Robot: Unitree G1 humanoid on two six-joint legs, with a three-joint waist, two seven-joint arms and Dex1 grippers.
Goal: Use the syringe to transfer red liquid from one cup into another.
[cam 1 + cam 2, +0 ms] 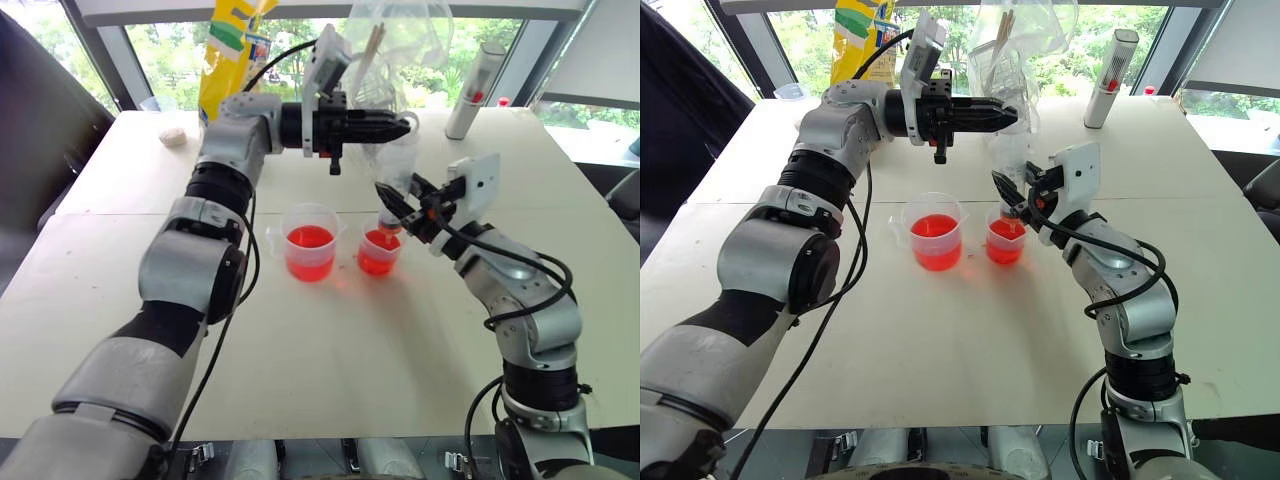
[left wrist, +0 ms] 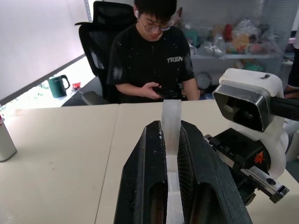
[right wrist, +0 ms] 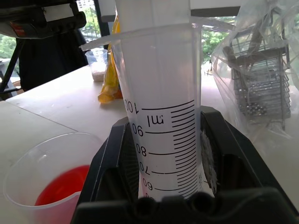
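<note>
The fat clear plastic syringe (image 3: pixel 161 93), gripped between the black fingers of the right gripper (image 3: pixel 161 186), carries a black printed scale on its barrel. The readable numbers run 100, 90, 80, 70 and 60, with "ml" printed beside the 100 mark, and short lines between the numbers. A person sitting at the far side of the table wears a black T-shirt (image 2: pixel 152 60) with white letters on the chest reading "TREN". No other lettering can be read.
</note>
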